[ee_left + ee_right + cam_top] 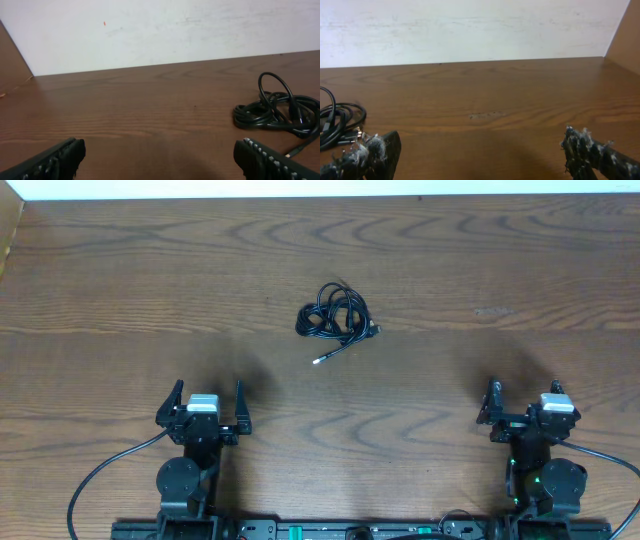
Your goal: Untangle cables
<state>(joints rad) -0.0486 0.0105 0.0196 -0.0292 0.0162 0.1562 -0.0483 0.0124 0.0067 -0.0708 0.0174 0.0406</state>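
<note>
The left claw and right claw are sitting wide open and empty at the frame's bottom. The cables are lying bunched at upper centre of the tabletop. Pinching the loose plug end first is probably making the cleanest start.

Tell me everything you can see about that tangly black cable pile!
The cables are thin, black, shiny and rubbery-looking, wound into one tangled bundle. One loop stands up from the pile. A loose end with a small metal-looking plug trails toward the robot. They lie on the brown wooden table; nothing else touches them.
</note>
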